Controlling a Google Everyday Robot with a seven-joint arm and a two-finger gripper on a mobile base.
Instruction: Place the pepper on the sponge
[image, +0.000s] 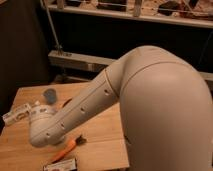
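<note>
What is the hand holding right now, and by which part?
Cannot tell: the hand is hidden behind the arm, over the table. The pepper lies flat on it.

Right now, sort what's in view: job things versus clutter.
For the job: pepper, lying near the front edge of the table; sponge, not visible; gripper, not visible, apparently hidden under the arm.
Lying about: blue cup; white packet at the left edge; white packet with a dark edge at the front edge.

White arm (90, 107) slopes from the bulky shoulder (160, 100) at right down-left to the wrist (44, 131). The gripper is hidden beneath the wrist.
</note>
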